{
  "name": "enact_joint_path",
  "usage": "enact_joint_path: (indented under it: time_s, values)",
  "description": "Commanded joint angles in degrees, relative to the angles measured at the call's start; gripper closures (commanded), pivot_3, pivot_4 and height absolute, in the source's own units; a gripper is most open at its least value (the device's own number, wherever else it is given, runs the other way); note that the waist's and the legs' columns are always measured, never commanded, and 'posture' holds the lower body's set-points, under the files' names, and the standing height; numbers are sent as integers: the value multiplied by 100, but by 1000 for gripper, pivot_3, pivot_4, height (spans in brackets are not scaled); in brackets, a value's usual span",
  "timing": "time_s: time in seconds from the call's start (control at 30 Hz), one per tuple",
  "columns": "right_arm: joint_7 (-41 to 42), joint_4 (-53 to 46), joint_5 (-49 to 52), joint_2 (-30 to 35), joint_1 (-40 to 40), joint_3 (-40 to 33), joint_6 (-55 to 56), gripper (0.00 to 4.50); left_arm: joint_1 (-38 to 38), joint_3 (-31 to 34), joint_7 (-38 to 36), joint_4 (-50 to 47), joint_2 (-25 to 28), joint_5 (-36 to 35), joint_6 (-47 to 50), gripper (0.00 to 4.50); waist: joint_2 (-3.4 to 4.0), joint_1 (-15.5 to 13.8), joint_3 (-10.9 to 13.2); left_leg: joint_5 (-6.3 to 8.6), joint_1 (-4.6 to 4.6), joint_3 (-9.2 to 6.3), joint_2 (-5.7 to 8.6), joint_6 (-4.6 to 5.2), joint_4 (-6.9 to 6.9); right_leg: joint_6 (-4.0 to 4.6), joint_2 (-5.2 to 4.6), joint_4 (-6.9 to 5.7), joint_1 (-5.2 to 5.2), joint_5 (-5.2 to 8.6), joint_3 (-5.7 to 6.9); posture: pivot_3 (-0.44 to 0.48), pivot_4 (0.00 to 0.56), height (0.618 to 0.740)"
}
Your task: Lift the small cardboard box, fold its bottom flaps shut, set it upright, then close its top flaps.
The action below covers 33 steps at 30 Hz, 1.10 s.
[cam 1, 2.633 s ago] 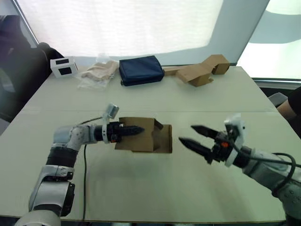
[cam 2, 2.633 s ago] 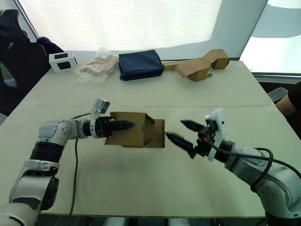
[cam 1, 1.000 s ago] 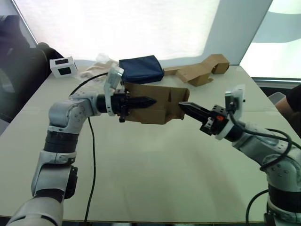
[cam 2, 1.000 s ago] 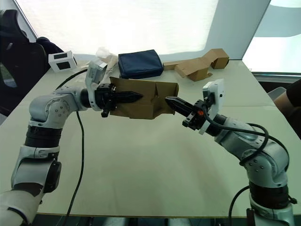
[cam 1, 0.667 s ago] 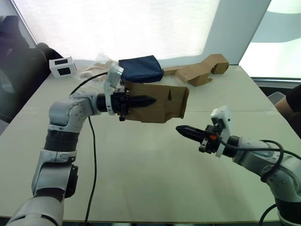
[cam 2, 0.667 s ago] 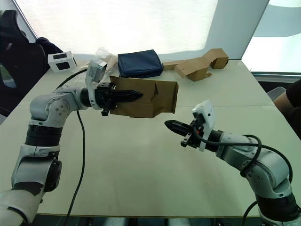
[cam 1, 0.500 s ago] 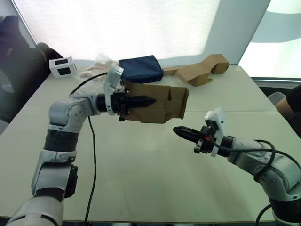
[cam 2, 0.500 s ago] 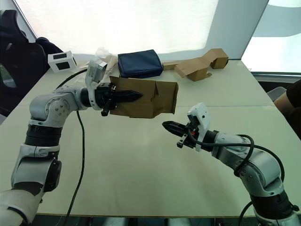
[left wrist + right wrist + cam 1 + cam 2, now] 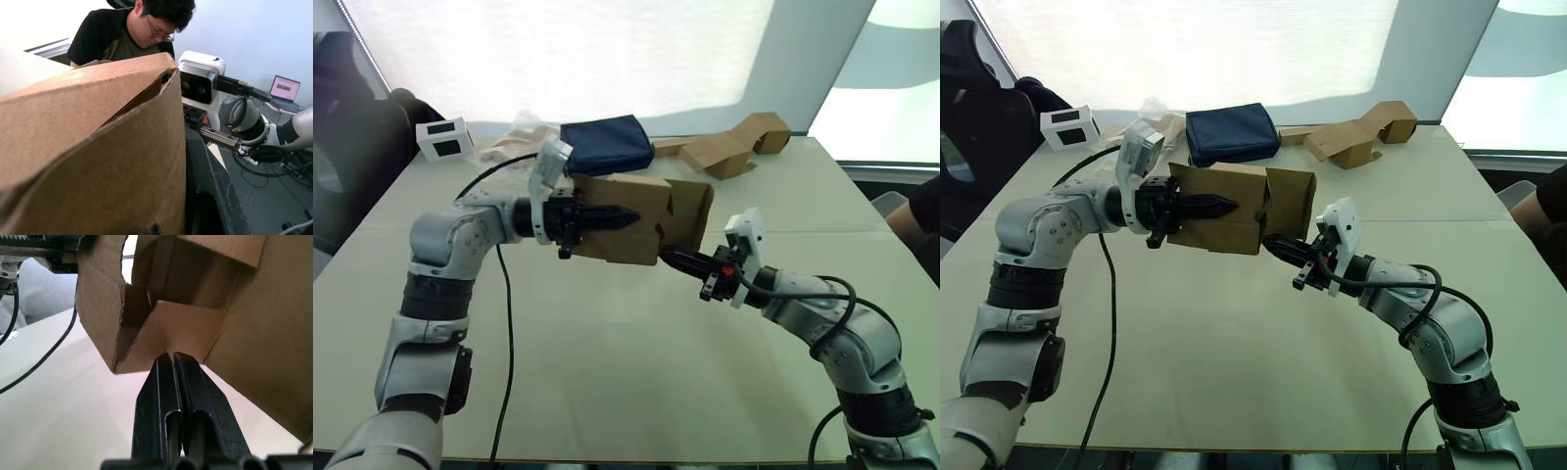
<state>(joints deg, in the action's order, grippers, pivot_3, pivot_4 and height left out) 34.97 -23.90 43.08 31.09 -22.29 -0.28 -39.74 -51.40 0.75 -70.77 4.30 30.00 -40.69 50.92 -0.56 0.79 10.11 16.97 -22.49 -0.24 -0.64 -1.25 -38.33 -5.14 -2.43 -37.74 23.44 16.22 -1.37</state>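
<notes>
The small cardboard box point(image 9: 641, 227) hangs above the table, lying on its side. My left gripper point(image 9: 625, 213) is shut on its wall, one finger point(image 9: 210, 196) flat against the cardboard. The box's right end stands open, with its flaps point(image 9: 1295, 206) partly folded in. My right gripper point(image 9: 1273, 245) is shut, and its fingertips point(image 9: 171, 357) press on the lower flap point(image 9: 176, 330) of that end from below.
At the back of the table lie a navy pouch point(image 9: 605, 144), tan zigzag cardboard pieces point(image 9: 729, 147), a plastic bag point(image 9: 514, 147) and a small white box point(image 9: 445, 139). A black cable point(image 9: 504, 294) trails under my left arm. A person point(image 9: 132, 29) sits at the table's right side.
My right gripper, which had dropped away from the box, has come back up and left to touch the lower flap. The box has tilted slightly in my left gripper.
</notes>
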Motion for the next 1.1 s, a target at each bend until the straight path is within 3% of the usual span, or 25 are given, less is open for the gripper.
enact_joint_path:
  time_s: [0.03,0.23,0.4,0.53,0.73,0.9,1.1]
  values:
    - [125,-107,86,-55,-189,-58,23,4465,-24,3,14,-105,3,-56,-65,4500,0,0,0,0,0,0,0,0,0,0,0,0,0,0,0,0,150,740]
    - [156,-232,216,65,-193,-260,-137,4465,16,14,57,-108,3,-36,-80,4500,0,-1,0,0,0,0,0,0,0,0,-1,0,0,0,0,0,150,740]
    - [670,-4,935,840,-136,-1300,-484,4465,4,11,44,0,30,11,-128,4500,1,-25,1,0,-2,0,5,0,0,0,-7,1,0,0,2,0,150,740]
    - [730,549,1564,994,-258,-1946,-734,4465,42,-51,14,68,13,68,-192,4500,0,-11,1,0,-1,0,6,0,-1,-1,-9,4,-5,0,3,0,150,740]
    - [361,1235,610,707,-611,-1641,-106,4465,-21,-44,40,161,-27,46,-208,4500,1,29,1,0,5,3,-1,0,0,0,-1,-4,-1,0,-1,0,150,740]
    - [-2,1967,-786,346,-698,-832,703,4465,-21,-13,92,114,-29,9,-174,4500,2,15,1,0,4,7,0,0,0,0,-1,-5,1,0,-3,0,150,740]
    - [128,1672,-578,-87,-606,-826,685,4465,-31,-12,129,95,3,3,-146,4500,3,-5,2,-1,-4,8,4,-1,0,-1,-8,-4,7,-1,-3,0,150,740]
